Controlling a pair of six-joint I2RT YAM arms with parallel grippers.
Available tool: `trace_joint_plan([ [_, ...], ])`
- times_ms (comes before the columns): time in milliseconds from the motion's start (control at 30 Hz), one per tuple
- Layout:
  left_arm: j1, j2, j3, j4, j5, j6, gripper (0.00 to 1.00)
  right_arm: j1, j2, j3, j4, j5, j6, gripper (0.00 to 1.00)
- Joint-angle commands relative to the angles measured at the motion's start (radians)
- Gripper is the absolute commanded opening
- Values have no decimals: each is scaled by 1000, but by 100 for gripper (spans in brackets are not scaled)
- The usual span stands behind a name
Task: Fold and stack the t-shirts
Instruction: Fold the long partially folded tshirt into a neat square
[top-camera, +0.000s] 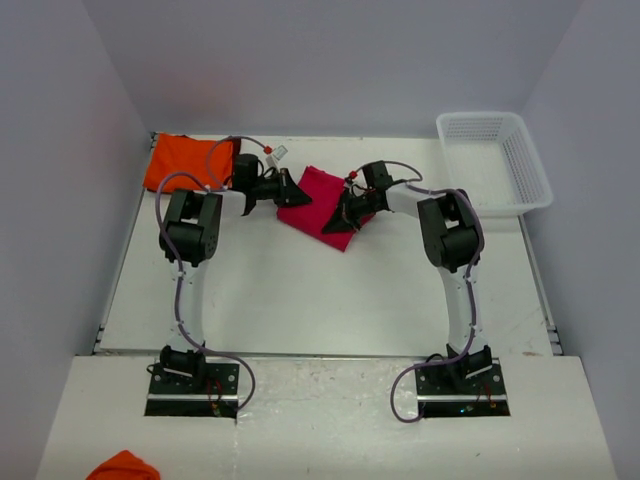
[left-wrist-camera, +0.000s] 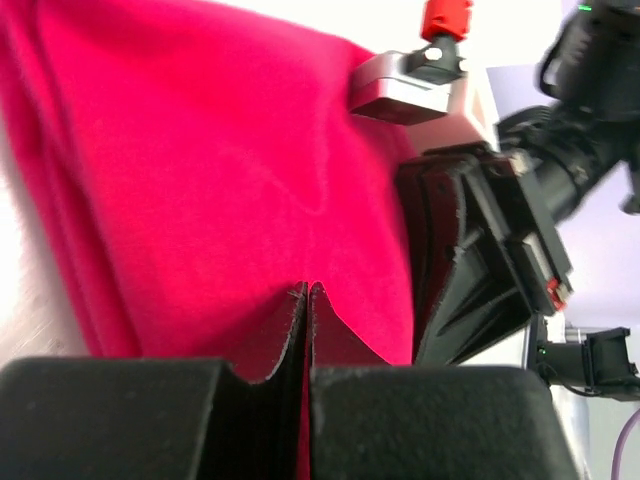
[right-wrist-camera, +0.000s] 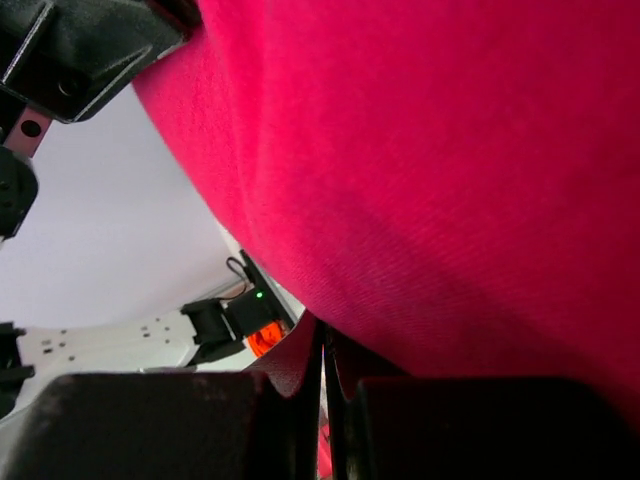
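Note:
The crimson-pink t-shirt (top-camera: 318, 205) is a folded bundle at the middle back of the table. My left gripper (top-camera: 295, 193) is shut at its left corner and my right gripper (top-camera: 340, 222) is shut at its near corner. In the left wrist view the fingertips (left-wrist-camera: 308, 290) press together against the pink cloth (left-wrist-camera: 220, 160), and a sliver of red shows between them. The right wrist view shows the same: shut jaws (right-wrist-camera: 322, 330) under the pink cloth (right-wrist-camera: 450, 180). The orange t-shirt (top-camera: 188, 162) lies folded at the back left corner.
A white lattice basket (top-camera: 495, 160) stands at the back right. A lump of orange cloth (top-camera: 125, 467) lies on the near ledge, left of the left arm's base. Walls close the table in on three sides.

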Motion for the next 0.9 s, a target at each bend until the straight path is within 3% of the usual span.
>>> trace_joint_plan([
  [0, -3, 20, -7, -77, -43, 20, 0, 17, -37, 13, -73, 113, -27, 0],
  [300, -25, 2, -48, -366, -371, 99, 0, 28, -62, 57, -245, 303, -48, 0],
  [633, -60, -174, -316, -354, -523, 77, 0, 31, -122, 7, -331, 456, -61, 0],
  [867, -92, -297, -517, -299, -580, 71, 0, 33, -182, -168, -265, 449, -59, 0],
])
